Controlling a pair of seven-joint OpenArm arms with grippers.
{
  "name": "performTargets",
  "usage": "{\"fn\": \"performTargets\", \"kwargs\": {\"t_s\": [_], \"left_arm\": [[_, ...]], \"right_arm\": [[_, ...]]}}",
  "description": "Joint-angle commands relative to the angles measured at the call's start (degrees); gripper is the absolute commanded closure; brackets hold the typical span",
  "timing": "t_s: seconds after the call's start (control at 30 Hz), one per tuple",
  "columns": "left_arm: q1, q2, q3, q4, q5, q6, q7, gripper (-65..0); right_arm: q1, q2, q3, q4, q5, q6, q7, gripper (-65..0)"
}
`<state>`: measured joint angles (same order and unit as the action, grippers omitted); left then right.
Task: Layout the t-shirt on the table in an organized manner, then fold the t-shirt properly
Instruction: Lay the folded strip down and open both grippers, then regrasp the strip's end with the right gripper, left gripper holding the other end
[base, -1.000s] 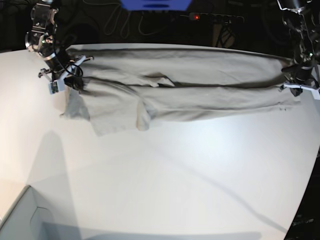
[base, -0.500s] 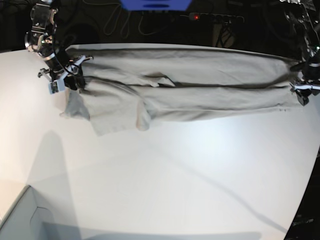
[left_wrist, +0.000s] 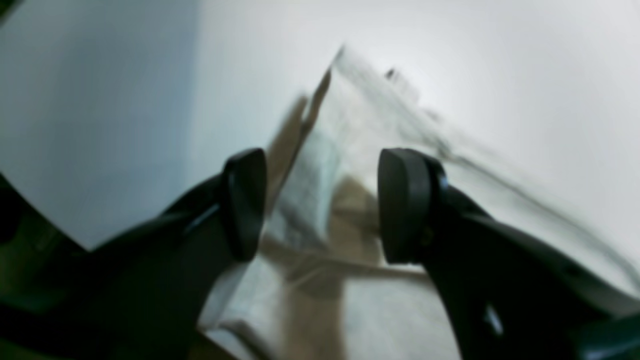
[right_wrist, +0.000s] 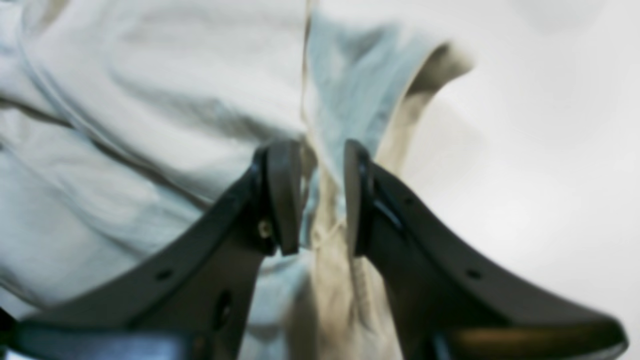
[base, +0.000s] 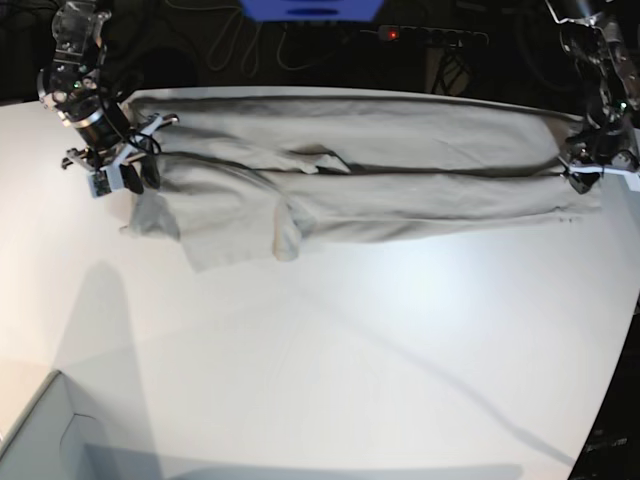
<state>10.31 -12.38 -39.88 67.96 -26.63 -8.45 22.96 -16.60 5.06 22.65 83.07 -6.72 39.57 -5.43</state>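
Base view high and wide over the table (base: 330, 350); both wrist views close, downward onto its shirt-covered ends.

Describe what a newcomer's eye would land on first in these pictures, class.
The t-shirt stands out first, a long beige-grey band stretched across the far side of the white table. One pincer sits at each end: the right pincer by the sleeve end, the left pincer at the opposite edge, both with jaws parted above the cloth.
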Motion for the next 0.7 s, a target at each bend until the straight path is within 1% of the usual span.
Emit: {"fn": "performTargets", "kwargs": {"t_s": [0.0,0.07,0.2,0.27,0.3,0.33,0.4,0.47,0.57,0.67], "left_arm": [[-0.8,-1.1,-0.3,-0.2,-0.4,-0.1,-1.1,-34.6],[-1.0,-1.2,-0.3,-2.1,-0.3,-0.1,-1.1,-34.6],[-1.1,-1.0,-0.3,-2.7,-0.3,-0.1,-1.1,-34.6],[-1.2,-0.8,-0.3,-2.8,-0.3,-0.1,-1.1,-34.6],[-1.6,-0.8,-0.2,-2.8,-0.3,-0.1,-1.1,-34.6],[-2.3,-0.8,0.3,-2.9,-0.3,-0.1,-0.9,-34.6],[-2.4,-1.1,1.9,-2.9,-0.2,-0.1,-1.0,-34.6],[-2.5,-1.2,2.9,-2.9,-0.2,-0.1,-1.0,-34.6],[-2.6,-1.1,3.4,-2.9,-0.2,-0.1,-1.0,-34.6],[-2.7,-0.8,3.4,-2.9,-0.2,-0.1,-1.0,-34.6]], "right_arm": [[-0.4,0.5,0.5,2.1,1.0,0.4,1.2,-16.0],[-1.0,0.1,2.2,4.7,1.1,0.4,1.2,-16.0],[-0.6,-2.1,5.0,9.3,1.1,0.4,1.2,-17.1],[0.6,-2.0,3.9,10.3,0.9,0.4,1.1,-21.4],[2.1,-1.9,2.6,10.3,0.7,0.4,0.7,-24.7],[3.1,-1.8,1.3,10.3,0.5,0.4,-0.7,-27.7],[6.4,-0.8,-2.5,10.2,-1.5,0.4,-5.8,-34.2],[10.3,-0.1,-6.6,8.9,-2.4,0.4,-11.0,-38.3],[17.7,0.3,-9.6,3.0,-2.5,0.4,-16.7,-39.2],[25.5,0.5,-9.6,-7.2,-2.6,0.4,-19.7,-39.2]]}}
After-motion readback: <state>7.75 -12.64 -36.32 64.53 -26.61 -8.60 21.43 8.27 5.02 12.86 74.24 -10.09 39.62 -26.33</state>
